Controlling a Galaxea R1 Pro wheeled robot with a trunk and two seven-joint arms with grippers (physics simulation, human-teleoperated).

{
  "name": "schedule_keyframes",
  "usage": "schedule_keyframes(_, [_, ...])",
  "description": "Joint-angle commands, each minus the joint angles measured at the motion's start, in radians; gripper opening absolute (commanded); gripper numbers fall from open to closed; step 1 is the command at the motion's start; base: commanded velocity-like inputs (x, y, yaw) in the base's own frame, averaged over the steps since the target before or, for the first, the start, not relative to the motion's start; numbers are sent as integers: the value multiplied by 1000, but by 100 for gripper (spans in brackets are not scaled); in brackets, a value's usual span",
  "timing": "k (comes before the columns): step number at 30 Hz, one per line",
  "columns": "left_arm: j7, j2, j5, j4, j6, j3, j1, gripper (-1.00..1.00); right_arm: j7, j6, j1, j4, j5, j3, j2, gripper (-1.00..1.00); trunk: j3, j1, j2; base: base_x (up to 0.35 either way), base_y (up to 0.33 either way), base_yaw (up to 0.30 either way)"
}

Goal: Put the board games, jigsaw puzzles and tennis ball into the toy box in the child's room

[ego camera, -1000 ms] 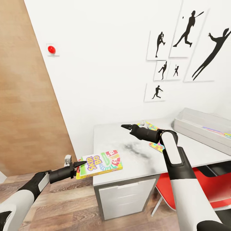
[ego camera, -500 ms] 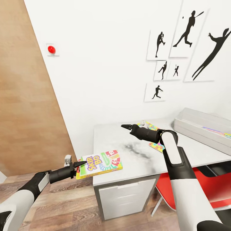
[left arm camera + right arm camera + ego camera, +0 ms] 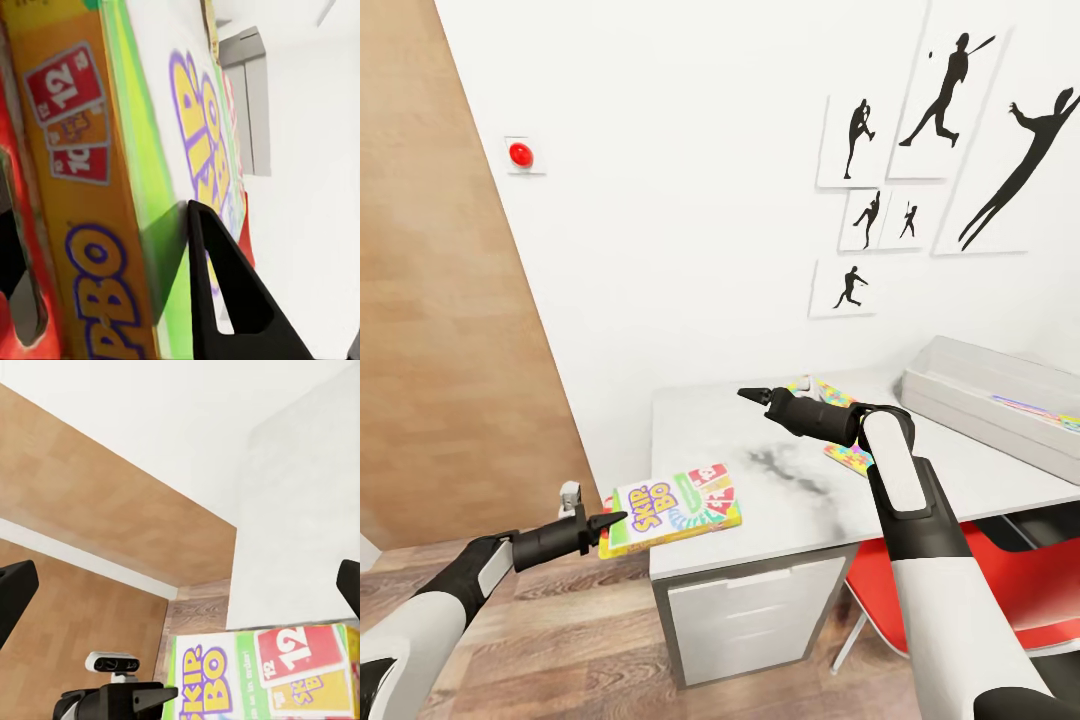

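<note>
Left gripper: we see it low at the left of the head view, above the wood-plank floor, its fingers clamped on the near-left edge of the SKIP-BO game box. In the left wrist view one dark finger lies pressed on the printed top face of the box.

SKIP-BO game box: it lies flat at the front-left corner of the table, part of it overhanging the table's left edge toward the gripper. We also see it from the right wrist view, with the left gripper at its edge.

Table: a pale grey top with white drawers beneath, set against the white wall.

Right gripper: it hangs above the middle of the table, well apart from the game box, pointing left. The head view shows its tips close together, yet the right wrist view shows the two fingers at opposite edges, so we read them as standing apart and holding nothing.

Jigsaw puzzles: one multicoloured square lies near the wall behind the right arm, another shows just beside the forearm (both partly hidden by it).

Toy box: it sits on the table at the right, well apart from the SKIP-BO game box, with something flat and colourful inside that we cannot identify.

Red chair: under the table at the right.
</note>
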Motion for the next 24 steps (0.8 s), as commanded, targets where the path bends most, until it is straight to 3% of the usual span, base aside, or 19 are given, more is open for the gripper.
schedule_keyframes(1, [-3, 0, -8, 2, -1, -12, 0, -100, -5, 3, -1, -1, -4, 0, 0, 100, -1, 0, -1, 0, 0, 0])
schedule_keyframes(15, [-12, 3, -8, 1, 0, -12, 0, -100, -4, 5, -1, -1, -4, 0, 0, 100, 40, -50, 90, 0, 0, 0])
schedule_keyframes(24, [-58, 49, -7, 1, 14, -8, -1, -100, -3, 4, -1, -2, -4, 0, 1, 100, 68, -84, 153, 0, 0, 0])
